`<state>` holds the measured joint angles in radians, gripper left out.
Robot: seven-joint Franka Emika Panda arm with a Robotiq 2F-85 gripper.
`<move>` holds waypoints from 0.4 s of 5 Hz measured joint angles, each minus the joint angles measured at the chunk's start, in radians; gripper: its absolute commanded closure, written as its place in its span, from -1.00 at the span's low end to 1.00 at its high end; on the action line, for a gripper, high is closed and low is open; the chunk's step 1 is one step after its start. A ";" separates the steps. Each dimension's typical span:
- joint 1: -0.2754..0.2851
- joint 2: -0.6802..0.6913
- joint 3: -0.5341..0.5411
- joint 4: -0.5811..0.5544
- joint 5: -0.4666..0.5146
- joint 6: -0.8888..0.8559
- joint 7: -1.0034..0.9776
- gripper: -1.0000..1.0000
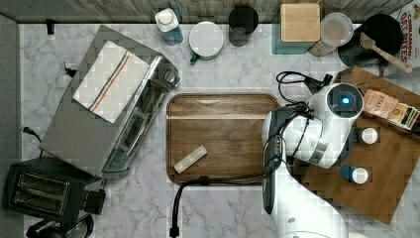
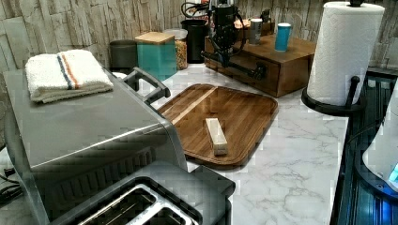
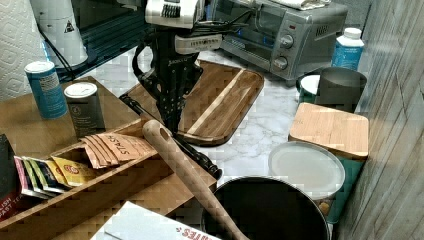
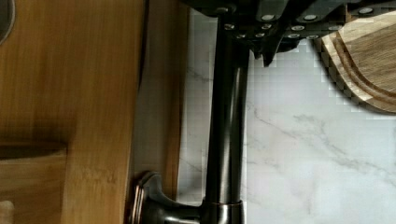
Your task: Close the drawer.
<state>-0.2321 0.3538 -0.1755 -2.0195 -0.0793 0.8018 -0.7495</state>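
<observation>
The drawer [image 2: 270,82] is the front of a wooden box; its front panel [image 4: 161,93] lies close under the box's top panel [image 4: 70,93], and its inside is hidden. A dark metal bar handle [image 2: 239,68] runs across the front, also seen in the right view [image 3: 195,152] and the wrist view [image 4: 229,121]. My gripper [image 3: 172,125] points straight down at this handle. Its fingers look shut, resting against the bar on the side away from the drawer [image 4: 268,51]. In the left view my gripper [image 2: 224,56] stands at the handle's far part.
A dark rounded wooden tray [image 1: 223,134] with a pale block [image 1: 190,158] lies just beside the handle. Small bottles [image 3: 47,90] and tea packets [image 3: 115,147] sit on the box top. A pot with a wooden spoon [image 3: 190,175], canisters, a toaster oven [image 1: 109,109] and a paper towel roll [image 2: 342,51] stand around.
</observation>
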 measured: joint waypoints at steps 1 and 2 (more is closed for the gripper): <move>0.039 -0.004 -0.029 -0.016 -0.036 0.022 0.026 1.00; 0.047 -0.008 -0.035 -0.025 -0.045 0.033 0.063 1.00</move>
<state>-0.1853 0.3462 -0.2107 -2.0449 -0.1243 0.8350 -0.6865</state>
